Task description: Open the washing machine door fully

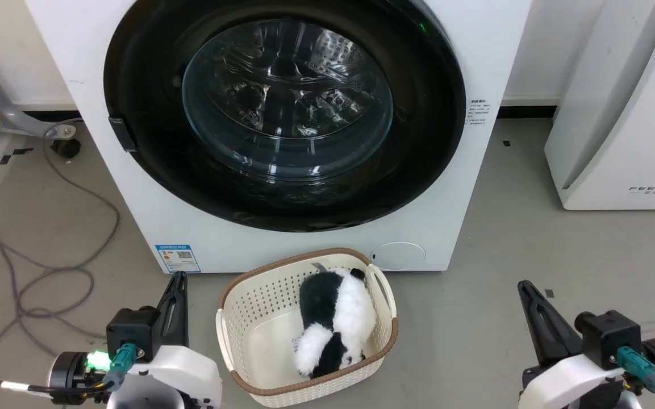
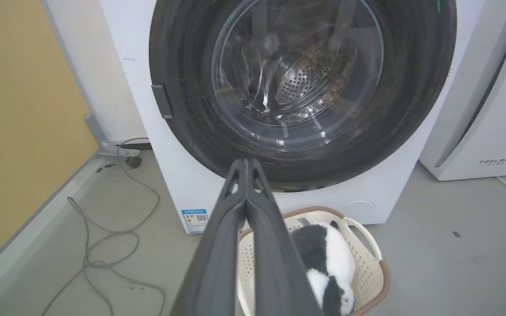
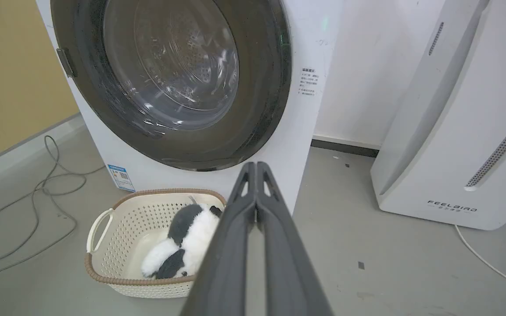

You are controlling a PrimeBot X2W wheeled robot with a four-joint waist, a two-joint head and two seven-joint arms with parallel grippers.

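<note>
Ahead of the left hand [image 1: 179, 278] and right hand [image 1: 525, 287], the washing machine door [image 1: 429, 113] is glossy black and mirror-smooth around a clear glass bowl [image 1: 287, 99] full of reflections. Through it the drum [image 2: 305, 74] looks like bright perforated steel. The washing machine [image 1: 316, 250] casing is smooth, faintly shiny white. The hands' fingers [image 2: 235, 245] look like matt dark plastic. Between the hands, the basket [image 1: 247, 307] is cream perforated plastic with a brown woven-look rim, and the plush toy [image 1: 338, 318] inside is fluffy black-and-white pile. The floor [image 1: 532, 238] is matt, smooth grey. Beyond the right hand, the white appliance [image 1: 617, 113] has a smooth satin plastic shell.
</note>
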